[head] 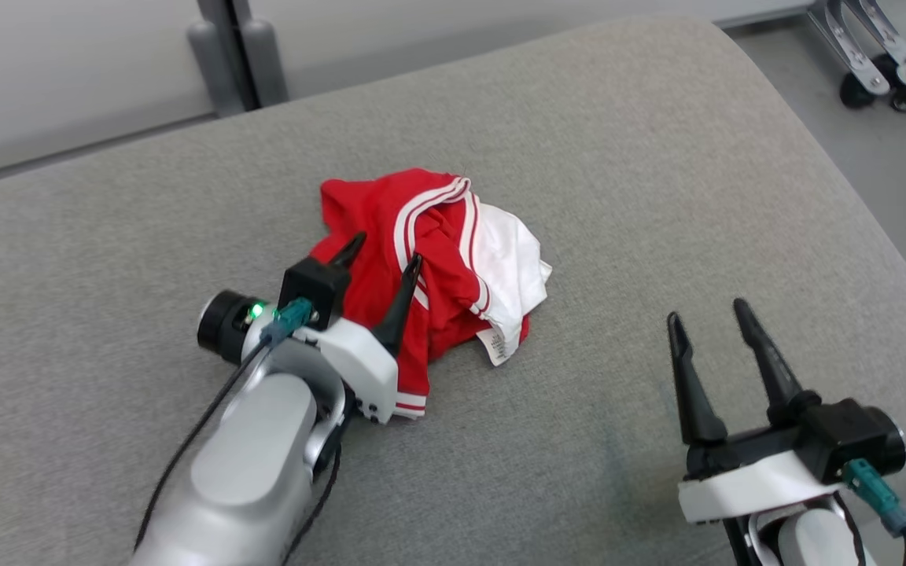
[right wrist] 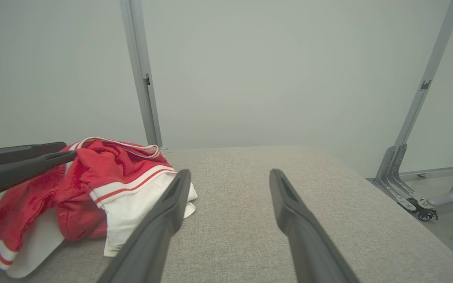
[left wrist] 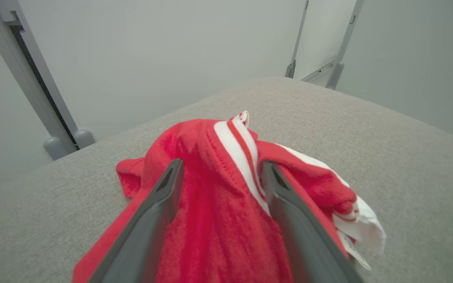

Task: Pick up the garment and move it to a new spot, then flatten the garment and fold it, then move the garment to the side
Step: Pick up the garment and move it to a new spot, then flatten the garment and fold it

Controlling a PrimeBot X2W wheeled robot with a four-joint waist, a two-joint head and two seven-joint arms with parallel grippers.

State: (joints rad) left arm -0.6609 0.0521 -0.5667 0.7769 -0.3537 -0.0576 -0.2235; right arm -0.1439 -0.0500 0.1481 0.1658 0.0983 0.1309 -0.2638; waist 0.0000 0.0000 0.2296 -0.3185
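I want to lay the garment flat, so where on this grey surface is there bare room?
The grey fabric surface is bare left of the crumpled red-and-white garment, up to its far edge. It is also bare between the garment and the open right claw, and behind that towards the rounded corner. It is crowded where the open left claw hangs over the garment.

Grey woven-fabric surface (head: 579, 118) w/ rounded far-right corner. Behind it, pale wall (head: 68, 79) & two grey upright posts (head: 233, 55) side by side, rounded at base. Off to right, smooth grey floor (head: 893, 173); on it, metal frame legs w/ small black caster (head: 885, 90), apart from surface.
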